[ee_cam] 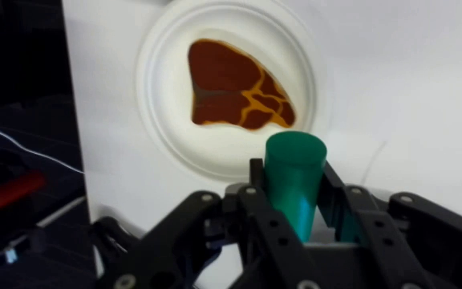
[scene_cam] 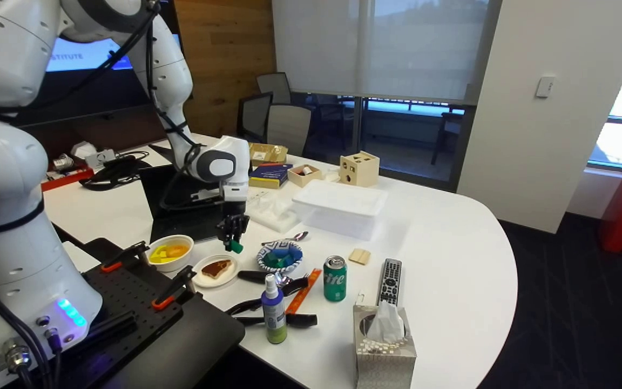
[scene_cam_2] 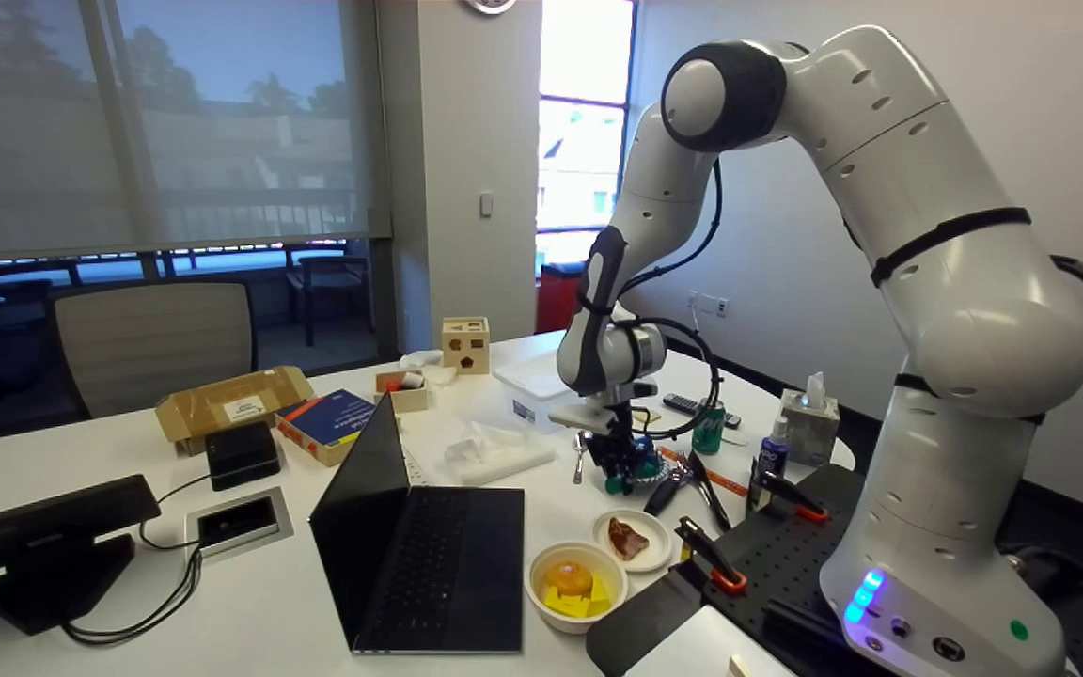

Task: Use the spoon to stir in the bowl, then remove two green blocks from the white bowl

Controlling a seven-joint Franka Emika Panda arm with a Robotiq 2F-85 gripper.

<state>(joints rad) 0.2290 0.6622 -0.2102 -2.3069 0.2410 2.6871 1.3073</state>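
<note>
Pinching green cylindrical block (ee_cam: 295, 180) between black fingers (ee_cam: 331, 190), clear of blue-and-white patterned round bowl (scene_cam: 261, 260). Apparently at block-removal step; next, probably lower onto white plate, release.

A green block (ee_cam: 296, 180), smooth and cylindrical, is clamped in the end effector (scene_cam: 231, 244), tilted, its flat round end jutting past the grip. More green blocks (scene_cam: 272, 261) lie inside the small bowl (scene_cam: 298, 255), white with a blue pattern, upright near the end effector and to its right in an exterior view. Beyond the bowl there, a shiny silver spoon (scene_cam: 297, 236) rests flat, its handle end nearer the end effector than its scoop.
</note>
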